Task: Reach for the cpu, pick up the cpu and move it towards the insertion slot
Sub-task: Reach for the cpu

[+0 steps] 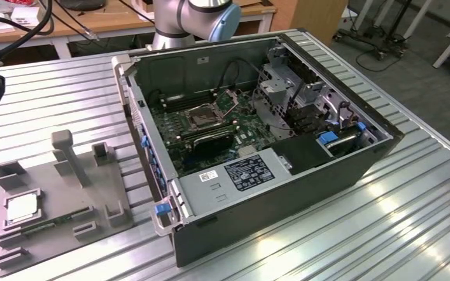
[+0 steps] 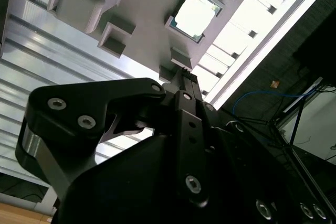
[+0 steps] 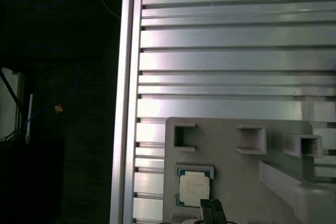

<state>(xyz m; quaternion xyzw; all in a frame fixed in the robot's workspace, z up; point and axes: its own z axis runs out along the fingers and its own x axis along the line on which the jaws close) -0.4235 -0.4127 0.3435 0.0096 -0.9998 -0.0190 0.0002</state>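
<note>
Well clear, end effector (image 3: 211,212) above cpu (image 3: 193,188)

You have clear room above the cpu (image 1: 21,209) on the grey tray (image 1: 53,190); the tray's tall posts (image 1: 63,151) rise nearby

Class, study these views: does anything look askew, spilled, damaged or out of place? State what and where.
Nothing stands out. The cpu lies flat and square in its recess on the grey tray, the memory stick lies near it, and the open computer case shows no spill or visible damage.
</note>
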